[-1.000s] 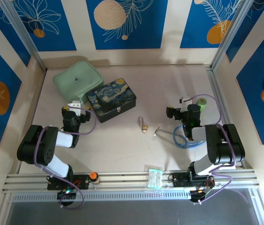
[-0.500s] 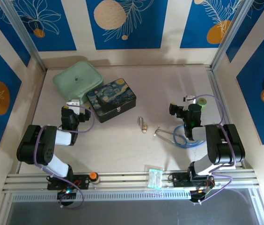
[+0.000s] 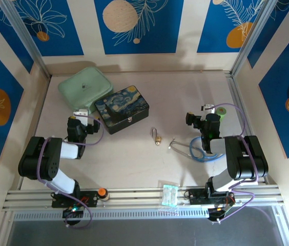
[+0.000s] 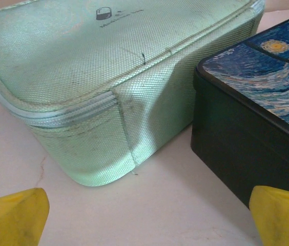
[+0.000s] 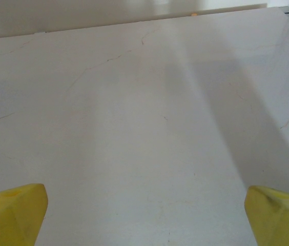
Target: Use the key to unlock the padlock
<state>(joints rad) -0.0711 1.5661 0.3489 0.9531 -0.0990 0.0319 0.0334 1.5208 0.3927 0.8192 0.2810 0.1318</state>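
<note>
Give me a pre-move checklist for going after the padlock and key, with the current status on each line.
1. Left gripper open and empty: ok.
2. Right gripper open and empty: ok.
3. Padlock free to reach: ok; it lies on bare table, apart from the painted box and the blue cable.
4. Key located: cannot tell; too small to make out.
5. Left gripper aimed at the padlock: not ok; it faces the green case and the painted box.
6. Right gripper aimed at the padlock: not ok; it faces bare table.
</note>
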